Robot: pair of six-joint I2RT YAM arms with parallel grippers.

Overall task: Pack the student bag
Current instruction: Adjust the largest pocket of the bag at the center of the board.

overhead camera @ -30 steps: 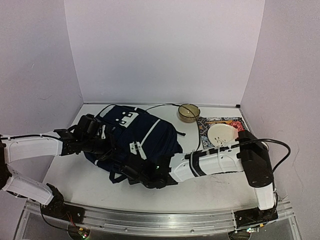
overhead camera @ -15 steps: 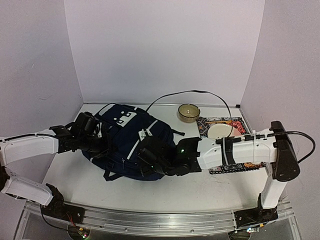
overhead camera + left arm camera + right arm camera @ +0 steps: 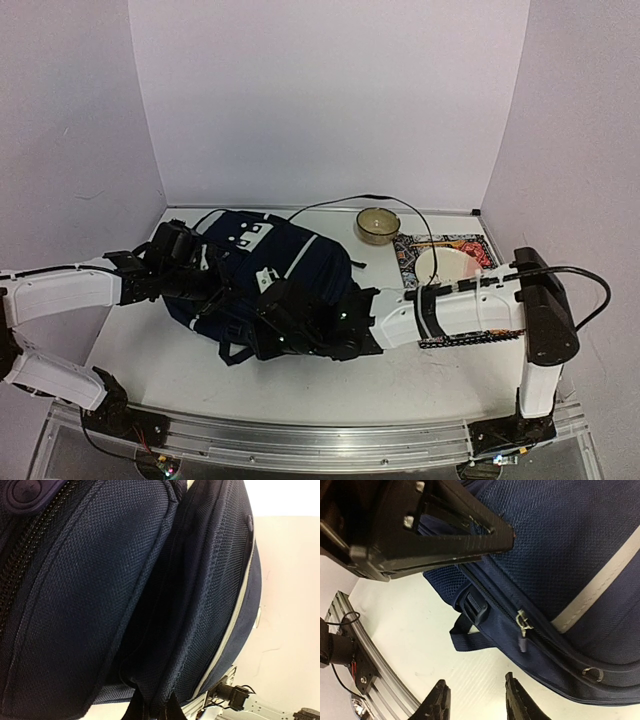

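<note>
The student bag (image 3: 285, 270), dark navy with pale stripes, lies on its side in the middle of the table. My left gripper (image 3: 205, 282) is at the bag's left end, shut on a fold of its navy fabric (image 3: 155, 700), which fills the left wrist view. My right gripper (image 3: 265, 325) reaches across to the bag's near edge. Its fingers (image 3: 437, 704) stand open over bare table with nothing between them. Just beyond them a metal zipper pull (image 3: 522, 625) hangs free on the closed zipper, next to a black buckle and strap (image 3: 472, 611).
A tan bowl (image 3: 378, 224) stands at the back right. A white plate (image 3: 440, 265) rests on a patterned mat (image 3: 470, 245) on the right. A black cable arcs over them. The aluminium rail (image 3: 365, 650) runs along the near edge. A black part of the other arm (image 3: 435, 525) hangs close above.
My right gripper has opened and shifted along the bag's near edge. The bag has been tugged slightly. My left gripper keeps its hold at the left end.
</note>
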